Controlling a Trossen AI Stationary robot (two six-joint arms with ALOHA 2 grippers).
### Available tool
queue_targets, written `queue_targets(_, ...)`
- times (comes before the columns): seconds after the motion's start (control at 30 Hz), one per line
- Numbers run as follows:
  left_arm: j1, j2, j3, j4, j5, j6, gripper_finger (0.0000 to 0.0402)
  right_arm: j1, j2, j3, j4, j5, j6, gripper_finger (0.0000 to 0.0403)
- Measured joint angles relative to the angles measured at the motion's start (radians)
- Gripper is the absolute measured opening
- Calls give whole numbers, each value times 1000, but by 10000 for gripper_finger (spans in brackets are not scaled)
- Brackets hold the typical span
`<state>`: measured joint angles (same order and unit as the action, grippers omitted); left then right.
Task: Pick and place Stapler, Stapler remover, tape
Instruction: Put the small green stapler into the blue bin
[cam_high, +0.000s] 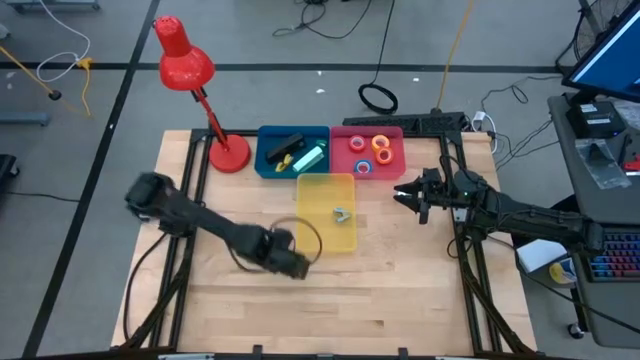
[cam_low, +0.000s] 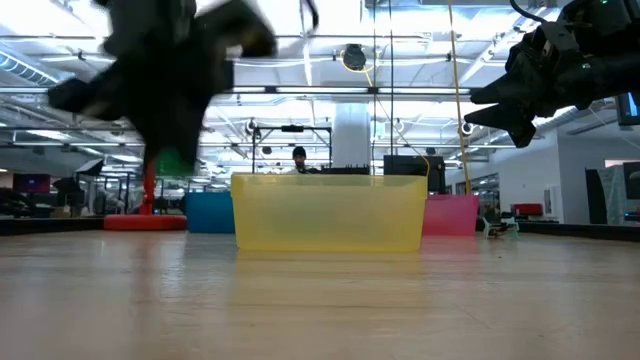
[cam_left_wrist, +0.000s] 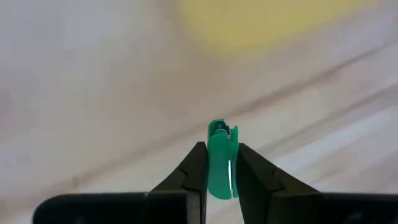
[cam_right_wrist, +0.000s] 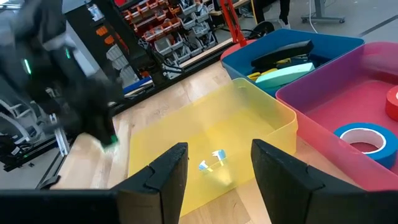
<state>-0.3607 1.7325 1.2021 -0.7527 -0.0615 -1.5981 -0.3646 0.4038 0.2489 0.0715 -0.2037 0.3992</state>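
Green plastic sits pinched between the left claw fingers: a small green staple remover, clamped tight, with pale wooden worktop beneath it. From above, that claw hangs just off the near left corner of the yellow bin; the level camera shows it lifted clear of the wood with the green piece at its tip.

Over on the other side, the right claw waits up in the air, fingers apart and holding nothing. Right ahead of it lies the yellow bin, where a small metal-and-blue piece rests on the floor. Beyond the bin, past that claw, sits the blue bin with a black stapler and a mint-green stapler inside. Beside it stands the pink bin holding tape rolls, a blue one nearest the right claw. A red desk lamp stands beyond the left claw.
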Motion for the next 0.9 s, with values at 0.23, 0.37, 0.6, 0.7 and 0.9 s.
queue_targets(0.23, 187, -235, 1, -46, -347, 238, 52, 0, 0, 0, 28, 69, 12, 169)
queue_targets(0.37, 371, -269, 1, -50, -396, 436, 52, 0, 0, 0, 59, 126, 6, 169)
queue_targets(0.6, 680, -217, 0, 118, -316, 781, 52, 0, 0, 0, 83, 155, 33, 169)
queue_targets(0.7, 793, -176, 1, 173, -269, 879, 52, 0, 0, 0, 83, 155, 34, 169)
queue_targets(0.9, 907, -51, 0, 232, -129, 1022, 52, 0, 0, 0, 83, 155, 34, 169)
